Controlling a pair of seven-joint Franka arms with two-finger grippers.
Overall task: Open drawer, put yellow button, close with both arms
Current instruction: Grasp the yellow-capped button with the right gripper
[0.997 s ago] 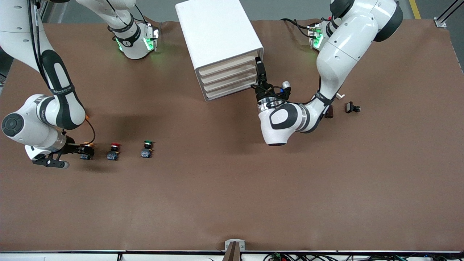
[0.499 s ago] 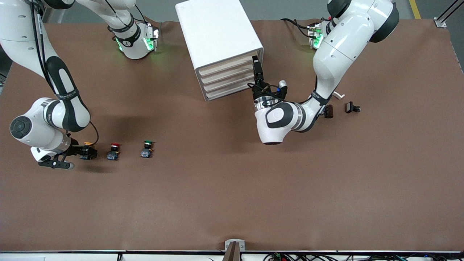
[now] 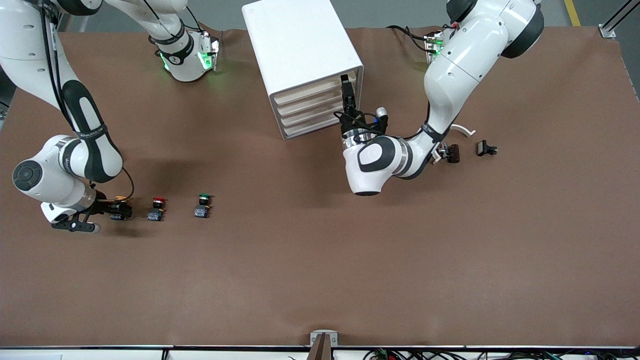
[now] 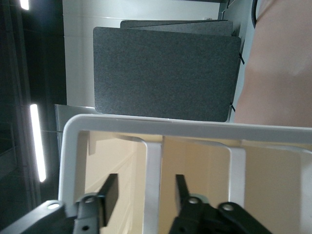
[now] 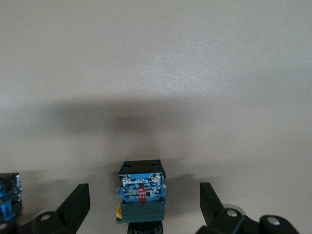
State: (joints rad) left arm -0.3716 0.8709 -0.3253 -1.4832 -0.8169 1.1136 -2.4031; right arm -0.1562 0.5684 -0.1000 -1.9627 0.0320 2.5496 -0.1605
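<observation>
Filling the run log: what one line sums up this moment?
drawer: shut | left gripper: open, fingers either side of its handle | right gripper: open around yellow button on table | button not yet lifted

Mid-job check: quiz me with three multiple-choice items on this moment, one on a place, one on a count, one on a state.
1. The left gripper is at:
A. the cabinet's top drawer
B. the green button
C. the table edge

2. Push-buttons standing in the row:
A. two
B. three
C. five

3. The right gripper's fingers are:
A. shut on the red button
B. open, either side of the yellow button
C. shut, empty

Key: 1 A, its fingers straddle the drawer's handle in the left wrist view. 2 B, yellow, red, green caps. 3 B, gaps show beside the button.
</observation>
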